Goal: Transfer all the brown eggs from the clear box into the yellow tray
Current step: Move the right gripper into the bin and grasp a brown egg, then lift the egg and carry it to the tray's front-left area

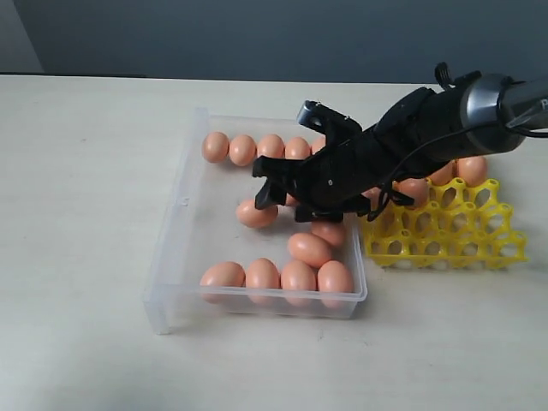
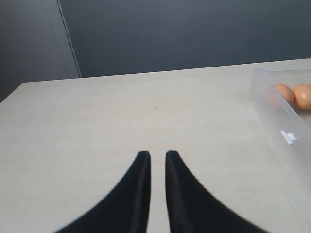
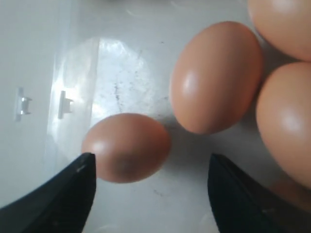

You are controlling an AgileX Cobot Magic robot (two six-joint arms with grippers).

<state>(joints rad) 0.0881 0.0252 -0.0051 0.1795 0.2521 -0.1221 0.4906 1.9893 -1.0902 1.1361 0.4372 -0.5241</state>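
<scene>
- Take as target the lone brown egg, lying on its side on the scuffed floor of the clear box, apart from the rest.
- Expect plenty more inside: a far row of eggs along the back wall, a near row of eggs against the front wall, a couple between, partly under the arm.
- Note the right gripper spread wide and empty, low over that egg.
- In the right wrist view, find the egg off-centre, close to one finger and far from the other.
- Shift sideways to centre it before descending, to avoid nudging it into a roll or bumping the neighbouring egg.
- Close gently across the narrow waist, just enough to hold; smooth shell, likely to slip or crack.
- Lift straight above the rim, then carry to the yellow tray just beside the box, with tray eggs in its far cups; choose a vacant cup.
- Leave the left gripper alone: almost pressed together on nothing, over bare table outside the box.
</scene>
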